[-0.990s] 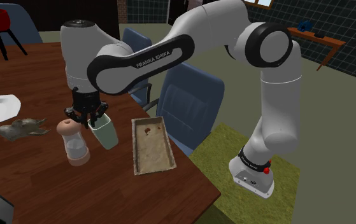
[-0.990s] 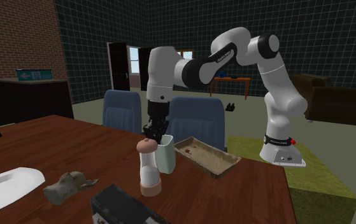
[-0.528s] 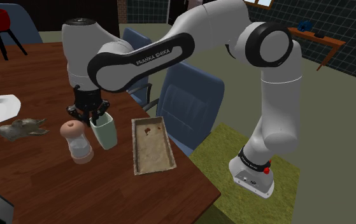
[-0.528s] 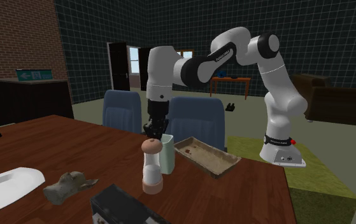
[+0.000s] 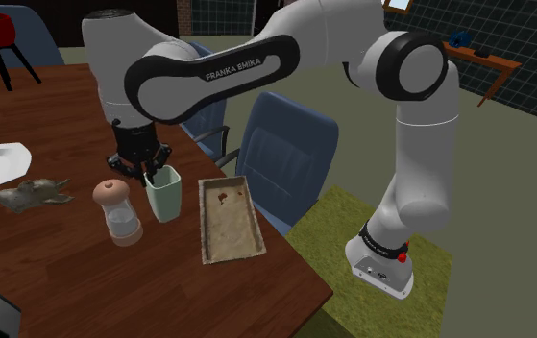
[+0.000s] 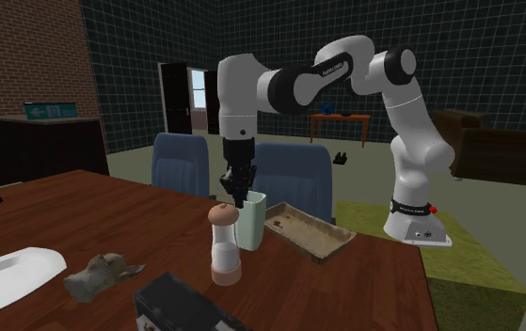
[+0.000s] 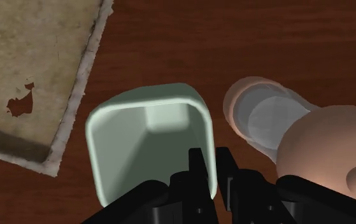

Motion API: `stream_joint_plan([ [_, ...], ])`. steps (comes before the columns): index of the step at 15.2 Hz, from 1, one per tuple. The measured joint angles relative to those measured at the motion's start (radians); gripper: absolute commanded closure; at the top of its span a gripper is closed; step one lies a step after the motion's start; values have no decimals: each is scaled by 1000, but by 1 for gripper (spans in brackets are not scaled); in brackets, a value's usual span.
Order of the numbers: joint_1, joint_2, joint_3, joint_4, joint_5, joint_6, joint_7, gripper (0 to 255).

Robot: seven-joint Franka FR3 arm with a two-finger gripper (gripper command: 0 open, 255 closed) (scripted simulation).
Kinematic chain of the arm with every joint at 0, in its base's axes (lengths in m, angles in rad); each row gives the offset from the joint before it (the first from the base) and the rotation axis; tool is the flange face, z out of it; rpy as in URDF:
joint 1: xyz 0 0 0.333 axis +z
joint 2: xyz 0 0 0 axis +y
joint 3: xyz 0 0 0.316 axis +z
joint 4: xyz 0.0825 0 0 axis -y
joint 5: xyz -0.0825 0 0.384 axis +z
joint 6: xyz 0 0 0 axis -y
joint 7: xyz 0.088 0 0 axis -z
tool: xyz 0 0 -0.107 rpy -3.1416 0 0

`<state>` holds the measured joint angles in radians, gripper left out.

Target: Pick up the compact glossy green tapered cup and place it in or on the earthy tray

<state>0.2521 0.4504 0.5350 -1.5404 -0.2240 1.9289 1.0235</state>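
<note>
Since a second ago the pale green cup has risen a little and straightened, upright over the wooden table. The gripper pinches its wall, one finger inside. The cup hangs between the grinder and the brown tray.

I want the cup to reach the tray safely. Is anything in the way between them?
Nothing visible. The gripper clasps the cup by its wall, and only table lies between cup and tray. The grinder stands on the cup's other side, away from the tray.
</note>
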Motion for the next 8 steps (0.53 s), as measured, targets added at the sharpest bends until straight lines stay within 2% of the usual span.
stream_joint_plan([
  [8,5,-15,7,84,12,-97,-9,255],
])
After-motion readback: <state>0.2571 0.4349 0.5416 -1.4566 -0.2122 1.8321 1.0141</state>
